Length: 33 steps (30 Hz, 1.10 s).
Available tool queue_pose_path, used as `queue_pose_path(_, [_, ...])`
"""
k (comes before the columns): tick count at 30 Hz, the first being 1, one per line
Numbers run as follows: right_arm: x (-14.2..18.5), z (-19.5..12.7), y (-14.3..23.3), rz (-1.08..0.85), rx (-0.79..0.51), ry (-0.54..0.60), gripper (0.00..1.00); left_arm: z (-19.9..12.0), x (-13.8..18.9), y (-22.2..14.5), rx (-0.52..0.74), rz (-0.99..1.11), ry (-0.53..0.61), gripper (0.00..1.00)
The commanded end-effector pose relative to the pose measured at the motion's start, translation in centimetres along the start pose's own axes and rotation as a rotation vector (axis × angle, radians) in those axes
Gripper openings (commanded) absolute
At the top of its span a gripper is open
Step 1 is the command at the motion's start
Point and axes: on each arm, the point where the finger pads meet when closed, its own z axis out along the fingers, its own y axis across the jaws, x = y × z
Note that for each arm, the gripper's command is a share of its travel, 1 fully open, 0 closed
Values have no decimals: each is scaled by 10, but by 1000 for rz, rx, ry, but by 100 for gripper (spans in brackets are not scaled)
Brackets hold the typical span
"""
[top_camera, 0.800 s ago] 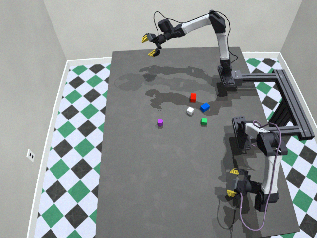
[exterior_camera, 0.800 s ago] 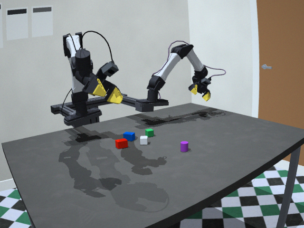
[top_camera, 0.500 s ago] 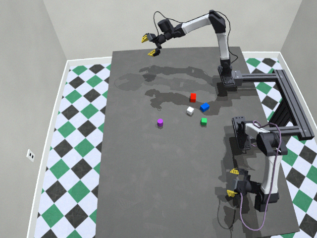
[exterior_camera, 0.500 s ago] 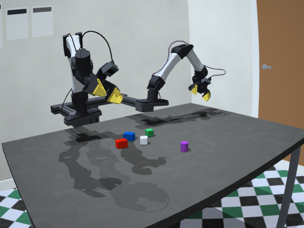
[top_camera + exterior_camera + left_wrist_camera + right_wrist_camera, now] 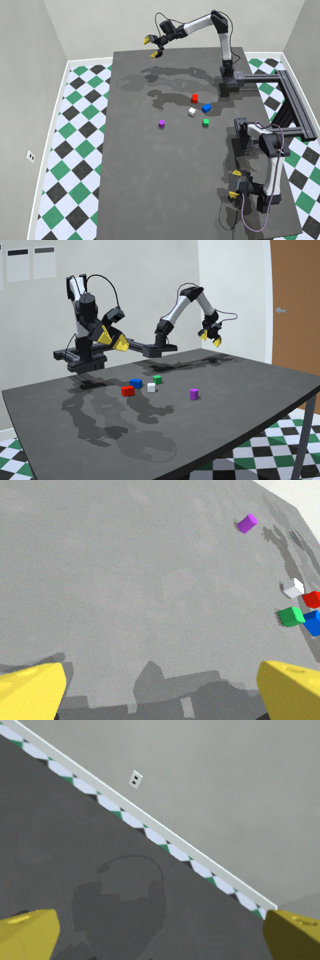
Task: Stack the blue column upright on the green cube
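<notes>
Probably light, stiff; pinch the lying blue column mid-length across its narrow sides, before upending over the green cube. Both sets of jaws wide apart.

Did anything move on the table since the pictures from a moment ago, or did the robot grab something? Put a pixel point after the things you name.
No, nothing visibly changed. The left gripper (image 5: pixel 235 183) (image 5: pixel 210 338) (image 5: pixel 161 671) and right gripper (image 5: pixel 150 47) (image 5: pixel 113 340) (image 5: pixel 161 918) stayed open and holding nothing, and all five blocks stayed where they were.
</notes>
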Motion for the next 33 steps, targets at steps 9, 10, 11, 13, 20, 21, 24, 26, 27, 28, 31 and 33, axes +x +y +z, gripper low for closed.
queue_pose_path(9, [9, -57, 75, 23, -110, 154, 100, 23, 5, -36, 9, 262, 141, 100])
queue_pose_path(10, [9, -57, 75, 23, -110, 154, 100, 23, 5, -36, 9, 262, 141, 100])
queue_pose_path(11, [13, -66, 90, 33, -131, 184, 100, 28, 7, -42, 17, 294, 161, 100])
queue_pose_path(13, [20, -87, 121, 48, -175, 248, 100, 41, 10, -58, 35, 359, 202, 100])
queue_pose_path(20, [34, -153, 216, 88, -288, 410, 100, 86, 17, -117, 102, 525, 325, 100])
queue_pose_path(21, [35, -162, 229, 92, -302, 429, 100, 93, 18, -127, 112, 550, 344, 100])
queue_pose_path(24, [37, -186, 265, 97, -343, 469, 100, 114, 22, -155, 142, 621, 396, 100])
queue_pose_path(26, [37, -193, 276, 97, -356, 477, 100, 120, 23, -163, 151, 643, 413, 100])
queue_pose_path(27, [37, -193, 276, 97, -356, 477, 100, 120, 23, -163, 151, 643, 413, 100])
queue_pose_path(28, [32, -198, 283, 98, -364, 472, 100, 126, 24, -171, 159, 665, 429, 100])
queue_pose_path(31, [35, -215, 312, 94, -407, 499, 100, 142, 27, -193, 181, 729, 474, 100])
queue_pose_path(33, [35, -223, 328, 88, -433, 513, 100, 152, 29, -207, 193, 771, 501, 100])
